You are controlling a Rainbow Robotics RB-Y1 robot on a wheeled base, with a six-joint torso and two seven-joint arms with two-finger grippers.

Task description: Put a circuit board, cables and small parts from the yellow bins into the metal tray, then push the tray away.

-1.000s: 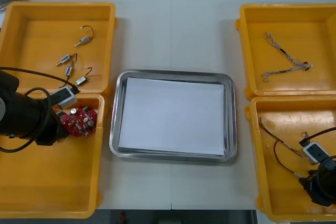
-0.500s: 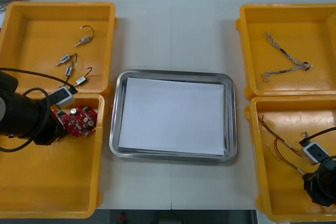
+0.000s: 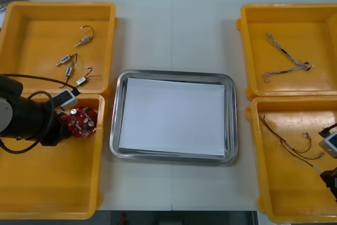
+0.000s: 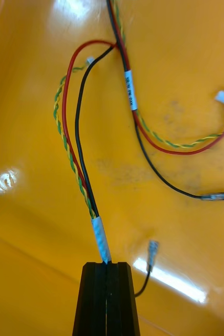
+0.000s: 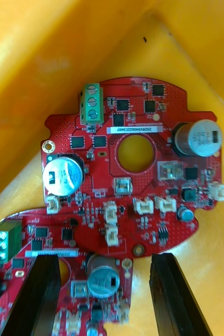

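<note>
Pinching the white-taped end of a bundle of red, black and twisted yellow-green cables (image 4: 76, 157), the right gripper (image 4: 107, 265) has its black fingers pressed together, low in the near right yellow plastic bin (image 3: 284, 198). The left gripper (image 5: 104, 294) is spread wide in the near left yellow plastic bin (image 3: 52, 183), its fingers by a round red circuit board (image 5: 70, 241) that partly overlaps a second red board (image 5: 127, 157). Whether they touch it cannot be told. The white-lined metal tray (image 3: 117, 130) sits between the bins.
</note>
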